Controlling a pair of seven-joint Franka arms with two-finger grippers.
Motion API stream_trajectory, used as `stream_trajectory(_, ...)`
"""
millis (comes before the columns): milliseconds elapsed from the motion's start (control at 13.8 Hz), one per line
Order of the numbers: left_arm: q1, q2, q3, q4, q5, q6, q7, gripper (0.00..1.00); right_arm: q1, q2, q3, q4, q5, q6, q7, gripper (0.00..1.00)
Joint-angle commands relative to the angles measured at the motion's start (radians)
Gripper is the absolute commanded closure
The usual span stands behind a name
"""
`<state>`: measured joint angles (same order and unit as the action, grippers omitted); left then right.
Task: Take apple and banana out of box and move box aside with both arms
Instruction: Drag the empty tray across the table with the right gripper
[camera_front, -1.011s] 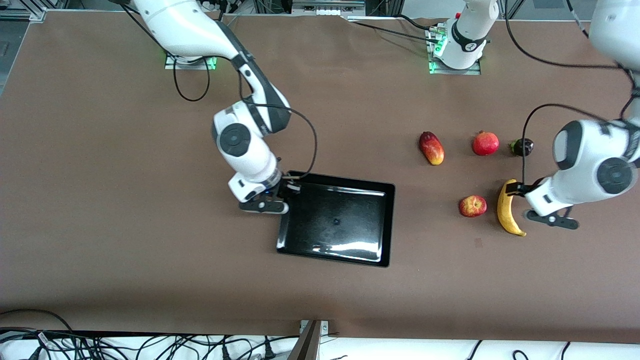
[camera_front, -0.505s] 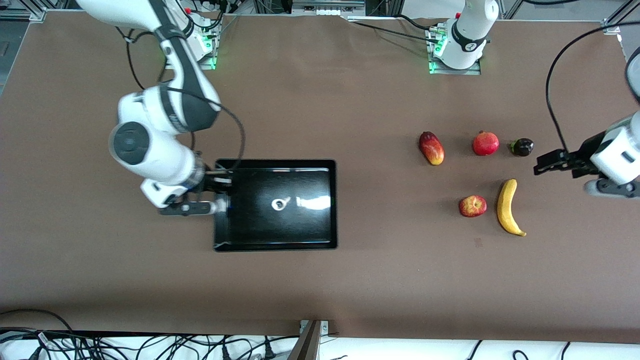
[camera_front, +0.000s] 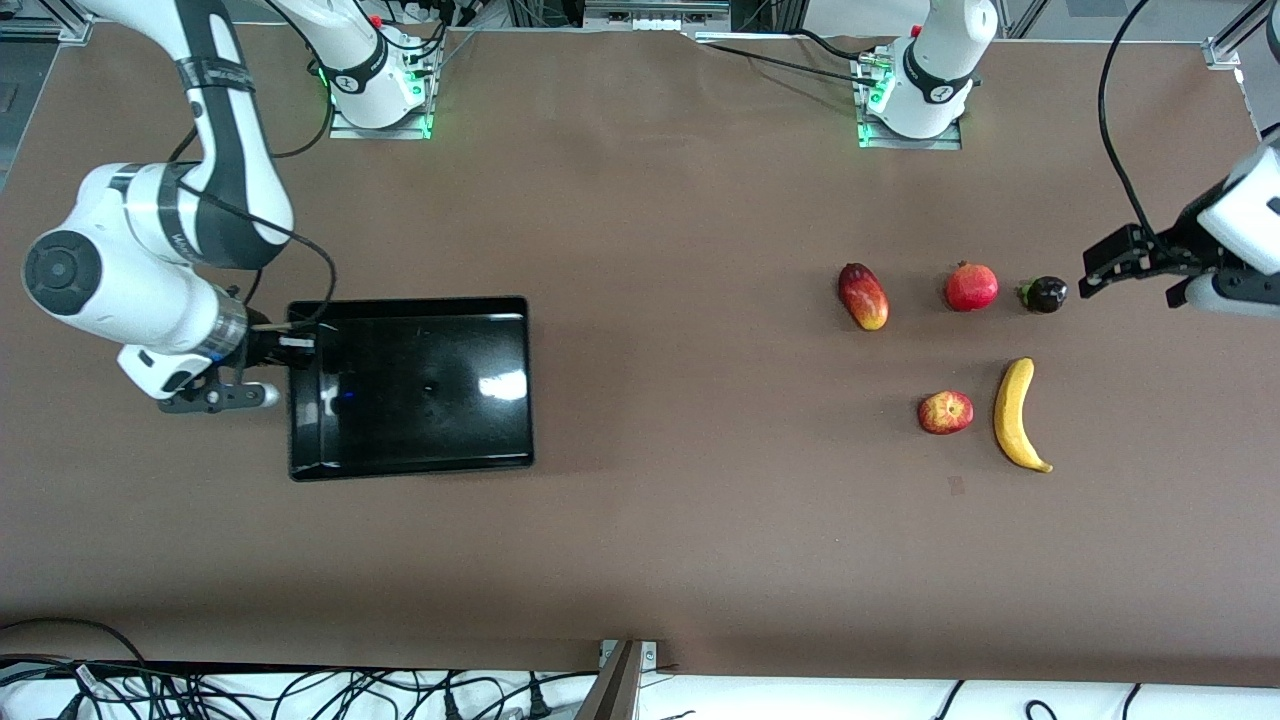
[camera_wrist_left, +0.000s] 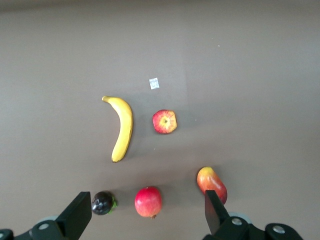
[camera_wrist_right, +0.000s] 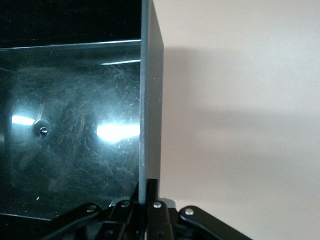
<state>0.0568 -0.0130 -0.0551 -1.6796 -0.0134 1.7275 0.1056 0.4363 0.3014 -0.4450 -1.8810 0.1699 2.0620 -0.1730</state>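
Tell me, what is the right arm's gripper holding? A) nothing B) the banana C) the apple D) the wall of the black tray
D: the right gripper has its fingers shut on the wall of the black tray, while the banana and apple lie untouched on the table.

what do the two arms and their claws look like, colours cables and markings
Both arms are glossy white with dark grey-black joint bands. The right arm has a round dark grey cap at its wrist, and black cables loop along both arms. Each base glows green. The right claw and left claw are black; the left claw's fingers are flat, squared-off black pads on bolted mounts.
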Motion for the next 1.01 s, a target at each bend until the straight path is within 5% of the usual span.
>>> stream_trajectory(0, -0.028, -0.129, 0.018, -0.135, 0.024, 0.012, 0.003, 0.00, 0.012, -0.088, -0.072, -0.148, 0.005, 0.082, -0.074, 1.00)
stream_trajectory(289, -0.032, -0.142, 0.018, -0.157, 0.024, 0.010, 0.000, 0.00, 0.012, -0.137, -0.107, -0.347, 0.005, 0.312, -0.111, 1.00)
stream_trajectory(505, -0.104, -0.142, 0.102, -0.157, 0.024, 0.009, 0.000, 0.00, 0.010, -0.175, -0.165, -0.389, 0.005, 0.299, -0.153, 1.00)
stream_trajectory(866, -0.097, -0.163, 0.071, -0.099, 0.023, -0.060, -0.027, 0.00, 0.009, -0.171, -0.190, -0.425, 0.005, 0.325, -0.171, 1.00)
stream_trajectory(939, -0.077, -0.165, 0.022, -0.079, 0.021, -0.101, -0.056, 0.00, 0.009, -0.160, -0.190, -0.425, -0.001, 0.323, -0.186, 0.65)
